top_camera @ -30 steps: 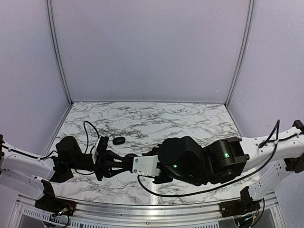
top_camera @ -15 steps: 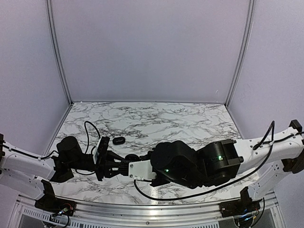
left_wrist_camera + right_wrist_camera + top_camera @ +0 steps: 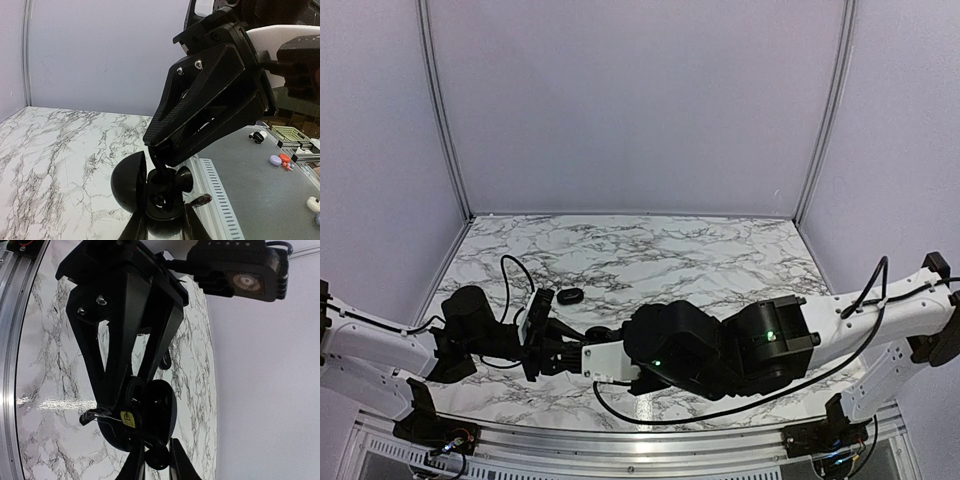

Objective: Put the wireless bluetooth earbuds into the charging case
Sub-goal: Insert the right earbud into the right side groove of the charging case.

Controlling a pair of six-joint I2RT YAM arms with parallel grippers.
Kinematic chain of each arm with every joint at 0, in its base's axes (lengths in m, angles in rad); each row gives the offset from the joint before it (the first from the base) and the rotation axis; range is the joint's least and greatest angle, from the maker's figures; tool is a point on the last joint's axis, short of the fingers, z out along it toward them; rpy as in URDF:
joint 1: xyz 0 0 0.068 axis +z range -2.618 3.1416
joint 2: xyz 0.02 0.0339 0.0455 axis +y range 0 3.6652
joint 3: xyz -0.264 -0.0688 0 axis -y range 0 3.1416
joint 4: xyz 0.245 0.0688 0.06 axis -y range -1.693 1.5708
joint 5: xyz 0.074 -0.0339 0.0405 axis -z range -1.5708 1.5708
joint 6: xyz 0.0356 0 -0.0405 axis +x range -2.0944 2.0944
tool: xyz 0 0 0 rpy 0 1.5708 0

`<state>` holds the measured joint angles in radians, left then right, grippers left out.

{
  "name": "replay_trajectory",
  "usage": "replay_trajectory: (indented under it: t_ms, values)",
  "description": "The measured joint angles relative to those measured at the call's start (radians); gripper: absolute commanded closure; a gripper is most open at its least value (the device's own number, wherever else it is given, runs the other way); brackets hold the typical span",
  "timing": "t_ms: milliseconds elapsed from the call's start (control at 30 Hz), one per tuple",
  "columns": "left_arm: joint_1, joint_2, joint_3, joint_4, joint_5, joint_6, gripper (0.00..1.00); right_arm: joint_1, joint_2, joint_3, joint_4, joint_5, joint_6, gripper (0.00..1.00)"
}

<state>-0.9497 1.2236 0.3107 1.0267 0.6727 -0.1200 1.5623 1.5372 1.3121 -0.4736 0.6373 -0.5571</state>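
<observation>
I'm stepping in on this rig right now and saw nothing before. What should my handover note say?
Left gripper: shut on the open charging case, near the table's front edge.
Right gripper: shut on a small black earbud, fingertips at the case's opening.
Done: case open and gripped; one earbud picked up and at the case.
Left: seat this earbud, then any others. Whether a bud already sits inside cannot be told. A small black item lies on the marble behind the grippers; it may be another earbud.
</observation>
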Motion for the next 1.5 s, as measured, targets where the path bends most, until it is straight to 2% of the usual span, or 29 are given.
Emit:
replay_trajectory:
  t_ms: [433,833,1500]
  values:
    - [-0.001,0.004,0.001,-0.008,0.027,0.001,1.0,0.032,0.017,0.0,0.001,0.032,-0.043,0.83]
    - [-0.001,0.01,0.003,-0.008,0.055,0.004,1.0,0.035,0.017,0.001,-0.003,-0.017,-0.062,0.8]
    - [0.0,0.006,0.005,-0.014,0.037,0.011,1.0,0.044,0.019,0.006,-0.016,-0.071,-0.059,0.59]
